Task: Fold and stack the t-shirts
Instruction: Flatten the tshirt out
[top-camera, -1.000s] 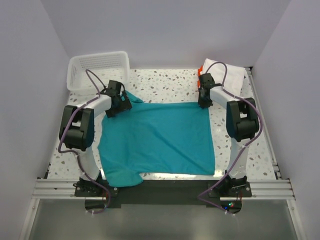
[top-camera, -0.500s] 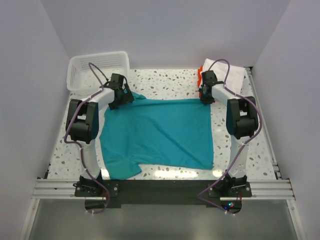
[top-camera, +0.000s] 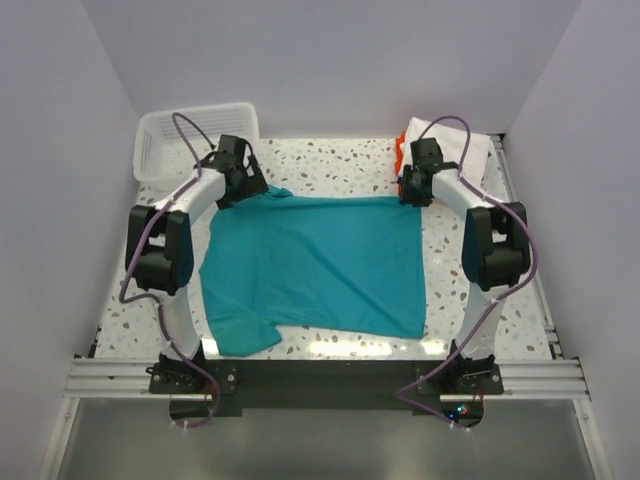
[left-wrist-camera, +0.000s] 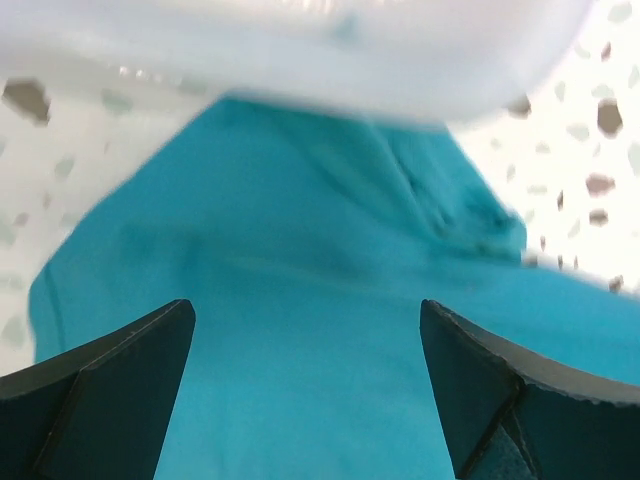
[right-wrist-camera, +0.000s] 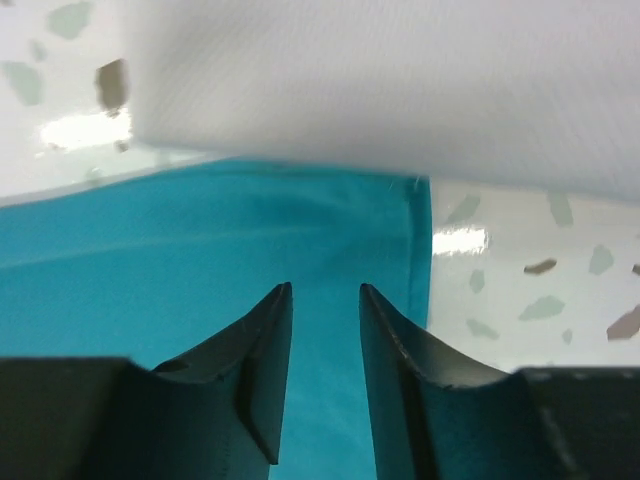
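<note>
Top external view: the teal t-shirt lies spread flat on the speckled table, mid-table, with one sleeve at its near left corner and a strip of bare table between its near hem and the near edge. The left gripper stands over the shirt's far left corner, just near of the white slatted basket in the far left corner of the table. The right gripper stands over the shirt's far right corner, just beside the orange t-shirt and the white t-shirt in the far right corner; the arm and its cable cover part of that pile. Compared with one second ago, the shirt lies farther from the near edge, which its near hem and sleeve then reached, and both grippers are farther back; since half a second ago the shirt has kept its position. Left wrist view: the left gripper has its jaws spread fully wide and holds nothing; the teal t-shirt lies below with a few wrinkles at its right, a blurred white mass crosses the top, and the table shows at the right. Right wrist view: the right gripper has its jaws only narrowly apart with nothing clamped between them; the corner of the teal t-shirt lies flat beneath, the table shows to its right, and a blurred white surface blocks the top of the view.
</note>
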